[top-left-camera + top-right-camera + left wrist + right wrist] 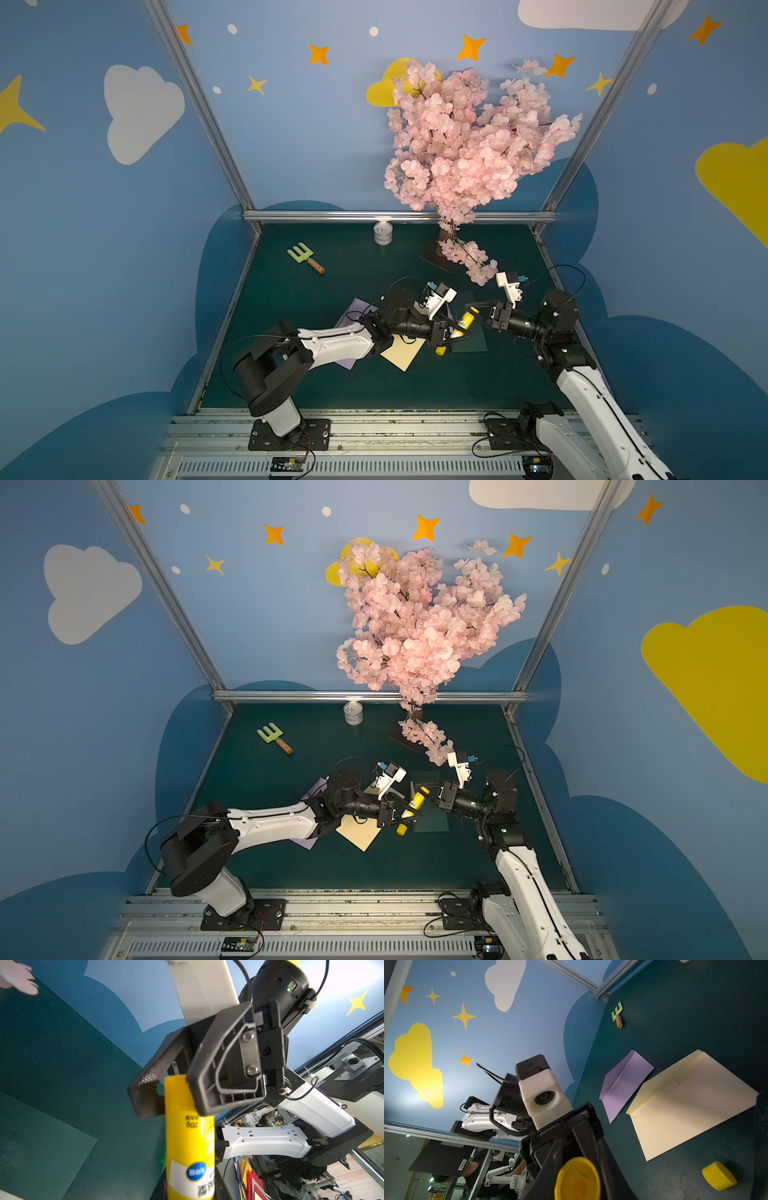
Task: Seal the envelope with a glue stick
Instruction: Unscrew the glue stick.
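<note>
The yellow glue stick hangs above the table between both arms. My left gripper is shut on its whitish tip end. My right gripper is shut on the other end, its fingers flanking the tube. In the right wrist view the stick's round base faces the camera. The short yellow cap lies on the mat. A cream envelope lies beside the cap, partly under the left arm.
A purple envelope lies beyond the cream one. A dark green sheet lies under the grippers. At the back stand a green toy rake, a tin can and a pink blossom tree.
</note>
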Controlling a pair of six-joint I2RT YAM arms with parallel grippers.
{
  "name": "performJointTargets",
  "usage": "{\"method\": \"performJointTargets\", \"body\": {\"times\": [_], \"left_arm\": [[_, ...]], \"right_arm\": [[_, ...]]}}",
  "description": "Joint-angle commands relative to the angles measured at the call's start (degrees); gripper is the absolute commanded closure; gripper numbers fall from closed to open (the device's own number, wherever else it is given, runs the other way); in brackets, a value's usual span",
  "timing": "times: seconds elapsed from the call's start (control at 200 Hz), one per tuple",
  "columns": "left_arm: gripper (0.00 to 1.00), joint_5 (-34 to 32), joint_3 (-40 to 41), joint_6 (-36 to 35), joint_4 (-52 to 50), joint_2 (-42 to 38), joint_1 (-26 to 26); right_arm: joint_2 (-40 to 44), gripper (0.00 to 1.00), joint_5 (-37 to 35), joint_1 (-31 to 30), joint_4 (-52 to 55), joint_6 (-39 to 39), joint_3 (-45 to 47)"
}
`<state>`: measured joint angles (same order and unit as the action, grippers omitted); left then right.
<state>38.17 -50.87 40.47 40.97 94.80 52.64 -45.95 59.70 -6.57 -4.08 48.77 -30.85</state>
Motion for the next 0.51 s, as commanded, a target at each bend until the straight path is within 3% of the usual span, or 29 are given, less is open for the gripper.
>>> {"method": "performJointTargets", "body": {"times": [0.0, 0.501], "left_arm": [[0.98, 1.82, 0.05, -0.48, 1.95, -0.57, 0.46], [0.97, 1.03, 0.75, -0.2, 1.62, 0.5, 0.62]], "right_arm": [[-0.94, 0.66, 0.24, 0.5, 2.72, -1.92, -1.45], [-1.71, 0.56, 1.37, 1.34, 3.07, -2.71, -3.15]]}}
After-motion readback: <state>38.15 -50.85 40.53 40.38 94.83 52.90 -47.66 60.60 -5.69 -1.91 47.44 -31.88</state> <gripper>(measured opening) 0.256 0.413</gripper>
